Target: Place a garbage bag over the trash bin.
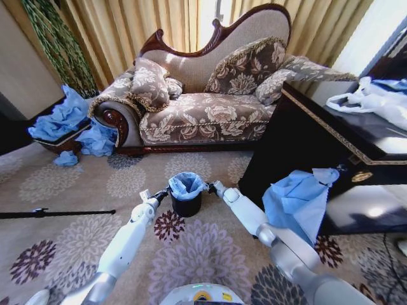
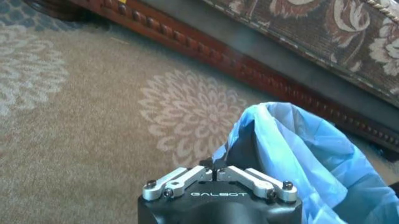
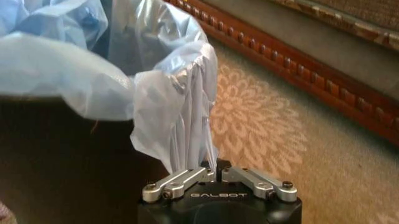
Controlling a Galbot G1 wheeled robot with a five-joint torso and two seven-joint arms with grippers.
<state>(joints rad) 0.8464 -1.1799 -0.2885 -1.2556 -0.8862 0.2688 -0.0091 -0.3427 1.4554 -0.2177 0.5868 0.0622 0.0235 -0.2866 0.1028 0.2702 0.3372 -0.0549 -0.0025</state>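
The small black trash bin (image 1: 186, 204) stands on the carpet in front of the sofa. The light-blue garbage bag (image 1: 186, 184) sits in its mouth, with its rim folded out over the bin's top edge. My left gripper (image 1: 161, 194) is at the bin's left side, shut on the bag's edge (image 2: 249, 135). My right gripper (image 1: 211, 187) is at the bin's right side, shut on a gathered strip of the garbage bag (image 3: 187, 121), which drapes down the trash bin's dark wall (image 3: 62, 163).
A patterned sofa (image 1: 203, 108) stands just behind the bin. A dark cabinet (image 1: 311, 146) on the right carries a hanging blue bag (image 1: 296, 200) and a white plastic bag (image 1: 375, 98). A basket with blue bags (image 1: 60, 124) is far left. A black pole (image 1: 51, 213) lies on the carpet.
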